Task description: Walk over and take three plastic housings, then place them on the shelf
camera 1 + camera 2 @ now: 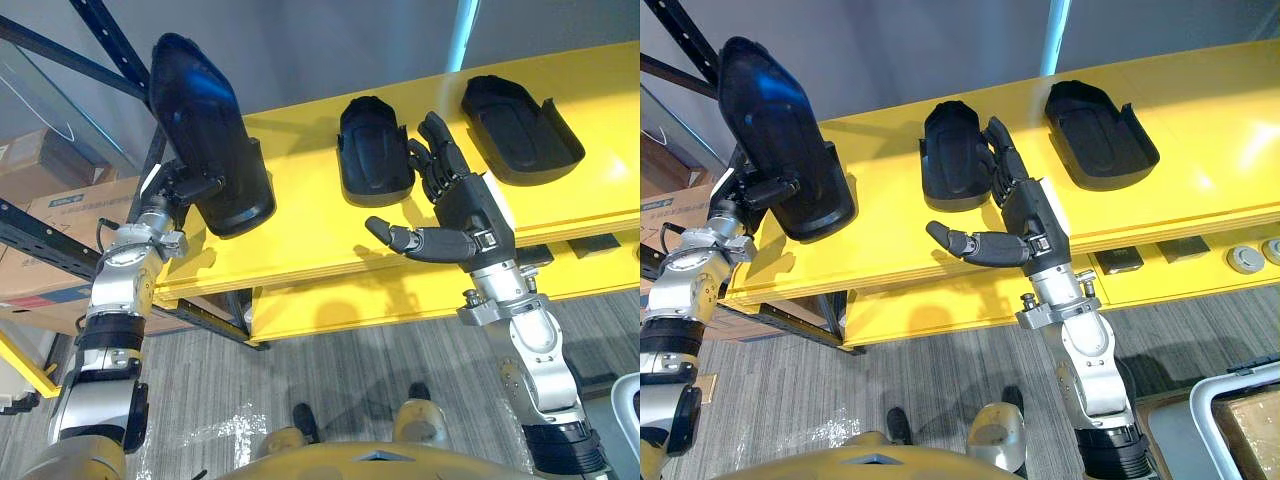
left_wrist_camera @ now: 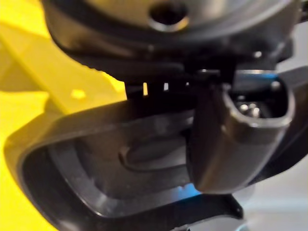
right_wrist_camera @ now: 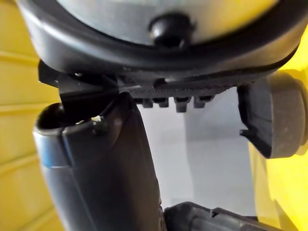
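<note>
Black housing [image 1: 210,130] clamped by fingers [image 1: 204,186] of left hand [image 1: 172,182]

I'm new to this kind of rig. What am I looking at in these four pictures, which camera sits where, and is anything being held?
This is a two-legged robot with two metal arms that end in dark hands. The two wide pictures come from a camera on its head, looking down. The two close ones come from cameras on its wrists. In front of it is a yellow shelf. Two black plastic housings lie on it, the middle housing and the right housing. The left hand is curled round a third housing, held tilted up at the shelf's left end. The right hand is open beside the middle housing.
</note>
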